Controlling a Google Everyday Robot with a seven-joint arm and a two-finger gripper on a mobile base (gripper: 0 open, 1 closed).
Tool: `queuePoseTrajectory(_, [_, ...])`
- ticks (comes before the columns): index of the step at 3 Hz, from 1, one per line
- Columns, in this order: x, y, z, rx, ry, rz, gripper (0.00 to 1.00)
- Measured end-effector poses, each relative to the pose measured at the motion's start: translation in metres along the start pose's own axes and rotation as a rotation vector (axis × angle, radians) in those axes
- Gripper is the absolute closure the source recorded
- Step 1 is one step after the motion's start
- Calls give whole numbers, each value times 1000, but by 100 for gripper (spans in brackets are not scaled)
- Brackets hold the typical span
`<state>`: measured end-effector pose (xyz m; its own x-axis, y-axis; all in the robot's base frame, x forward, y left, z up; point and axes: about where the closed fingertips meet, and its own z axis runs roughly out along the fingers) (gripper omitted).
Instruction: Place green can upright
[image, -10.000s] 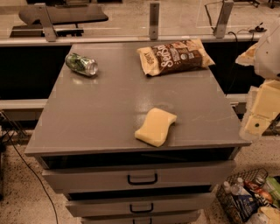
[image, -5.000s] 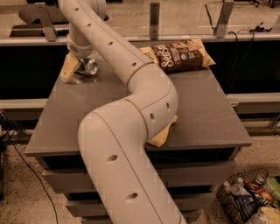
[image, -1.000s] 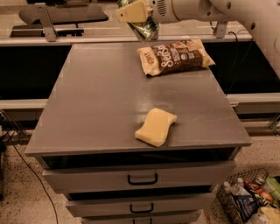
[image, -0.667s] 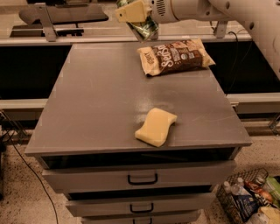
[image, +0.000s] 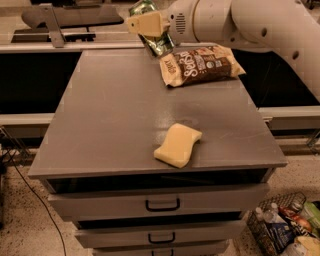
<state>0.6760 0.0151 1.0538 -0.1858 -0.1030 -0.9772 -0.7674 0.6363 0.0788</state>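
Can (image: 161, 45) is off its old upper-left spot on the table (image: 115, 115), clamped tilted in the gripper (image: 149, 26) at top center, barely moved this last second, so it still needs setting down upright.

White arm (image: 270, 30) enters from the right edge and runs leftward across the top of the view. Its thick outer segment slopes up to a rounded joint. A shorter forearm leads on to a wrist bearing a small vent grille. At the arm's end, the gripper (image: 150, 27) hangs at top centre, above the far edge of the tabletop (image: 110, 115), with its jaws pointing left. One pale tan finger (image: 142, 24) faces the camera, and the other is hidden behind it. The jaws are clamped on the green can (image: 161, 44), held tilted, with its ends showing above and below the finger.
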Motion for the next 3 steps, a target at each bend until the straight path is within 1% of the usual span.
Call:
queuePoseTrajectory(1, [6,15,-6,-23,-111,49,100])
queuePoseTrajectory(2, [13,18,-6,-73,-191,40,100])
queuePoseTrajectory(3, [16,22,0,-97,-212,10,100])
